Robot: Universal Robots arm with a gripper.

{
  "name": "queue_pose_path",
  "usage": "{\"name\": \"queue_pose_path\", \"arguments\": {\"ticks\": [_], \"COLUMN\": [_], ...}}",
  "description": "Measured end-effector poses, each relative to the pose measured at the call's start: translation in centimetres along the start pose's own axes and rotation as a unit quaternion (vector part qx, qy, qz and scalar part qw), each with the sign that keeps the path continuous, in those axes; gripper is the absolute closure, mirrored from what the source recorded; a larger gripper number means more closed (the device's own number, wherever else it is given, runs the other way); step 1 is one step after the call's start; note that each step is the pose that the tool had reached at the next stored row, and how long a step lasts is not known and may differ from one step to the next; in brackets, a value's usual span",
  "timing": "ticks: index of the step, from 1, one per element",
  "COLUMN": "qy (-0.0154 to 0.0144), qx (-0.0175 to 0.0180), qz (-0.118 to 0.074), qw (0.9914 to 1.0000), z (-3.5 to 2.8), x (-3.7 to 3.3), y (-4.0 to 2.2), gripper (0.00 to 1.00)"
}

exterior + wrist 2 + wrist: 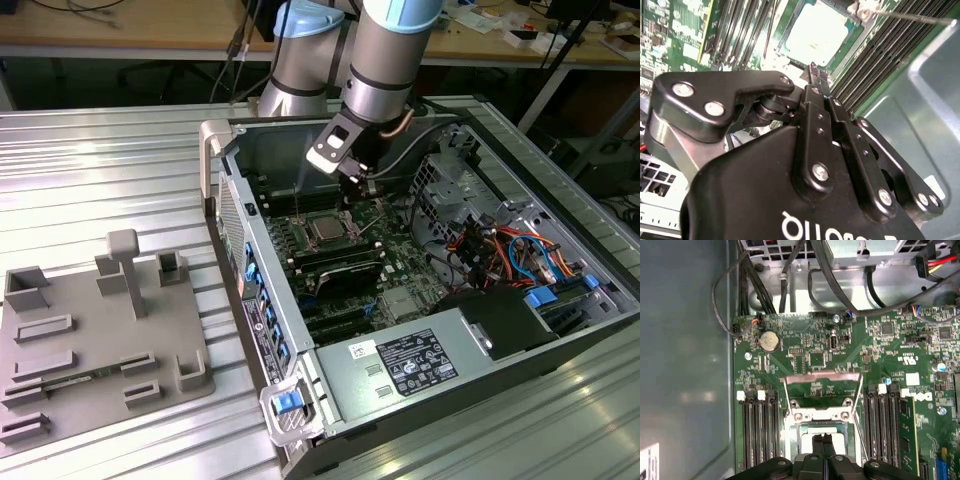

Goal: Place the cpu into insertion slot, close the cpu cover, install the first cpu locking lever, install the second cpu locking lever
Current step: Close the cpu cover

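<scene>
Fingers [817, 442] of your tool [822, 440] are pressed together with nothing between them, as you can see in both wrist views, and their tips hang over the cpu [805, 436], close to it. The cpu lies flat inside the slot [793, 439] on the green board [805, 340], with its pale metal top facing up. The cover [821, 416] shows as a silver frame at the slot; you cannot tell if it is fully down. Two thin lever rods [785, 396] are lifted away from the board, one at each side of the slot. In the exterior view the arm [385, 60] reaches into the open computer case [255, 290], which stands on the ribbed worktop [100, 160] beside a grey tray [90, 330].
</scene>
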State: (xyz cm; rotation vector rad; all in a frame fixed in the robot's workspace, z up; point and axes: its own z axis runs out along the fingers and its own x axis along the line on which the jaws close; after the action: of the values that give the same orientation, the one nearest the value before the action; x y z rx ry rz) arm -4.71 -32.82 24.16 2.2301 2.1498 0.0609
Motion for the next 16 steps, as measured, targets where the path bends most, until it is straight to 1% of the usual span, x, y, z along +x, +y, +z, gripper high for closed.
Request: {"name": "queue_pose_path", "arguments": {"ticks": [2,5,6,9,11,13,15,16], "qy": [0.0,0.0001,0.0002,0.0003,0.0003,0.0004,0.0003,0.0003], "qx": [0.0,0.0002,0.0002,0.0003,0.0003,0.0006,0.0014,0.0019], "qz": [-0.001,-0.003,-0.004,-0.004,-0.005,-0.005,-0.005,-0.005], "qw": [1.0,0.99999,0.99999,0.99999,0.99999,0.99999,0.99999,0.99999], "z": [0.02,-0.19,-0.35,-1.25,-1.61,-1.63,-1.59,-1.56], "x": [0.1,0.1,0.1,0.1,0.1,0.14,0.21,0.26], "y": [0.27,0.31,0.32,0.37,0.46,0.81,1.49,1.99], "gripper": [0.89,0.89,0.89,0.89,0.89,0.89,0.89,0.89]}}
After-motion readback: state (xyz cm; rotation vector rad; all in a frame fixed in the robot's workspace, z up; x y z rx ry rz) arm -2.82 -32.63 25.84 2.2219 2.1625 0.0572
